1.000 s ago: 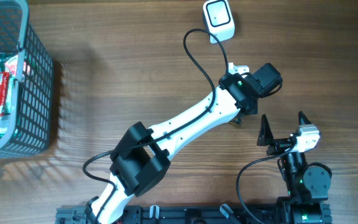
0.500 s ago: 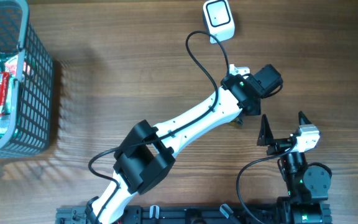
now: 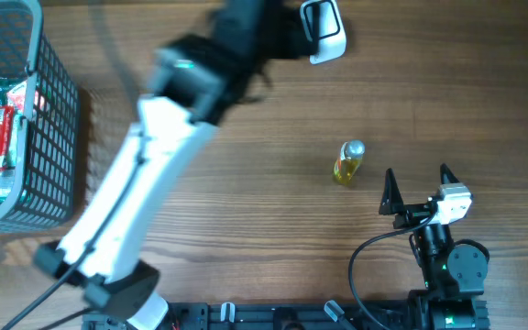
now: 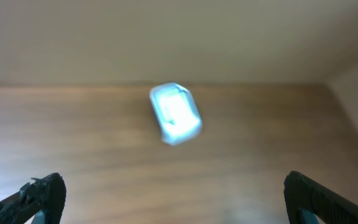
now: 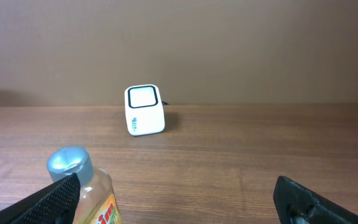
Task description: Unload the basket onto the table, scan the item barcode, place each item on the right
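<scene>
Okay, near end first. Your right pincer (image 3: 418, 174) sits on the near side of the scanner (image 3: 323, 29), well apart from it. Its jaws are spread wide with nothing between them.

Between that pincer and the scanner is the small yellow bottle (image 3: 348, 162) with a silver cap. It rests on the counter (image 3: 246, 202), free of both pincers. From overhead it looks upright with the cap on top, though I can't be sure of the tilt. In the right wrist view it sits low and left of the scanner, just ahead of that pincer's left finger.

Your left pincer (image 4: 179, 205) is up by the scanner. It's motion-blurred overhead, but its wrist view shows the jaws released and empty, with the scanner ahead of it.

Well off to the left of the scanner is the grey basket (image 3: 58, 137) with packaged goods inside.

My read on progress: the bottle isn't at the scanner window and nobody is holding it. No beep or light shows, so I can't tell whether a scan has registered. If it hasn't, you have a pickup, a turn of the label toward the scanner face, and the read left to do. If it has, only clearing the bottle away is left.
</scene>
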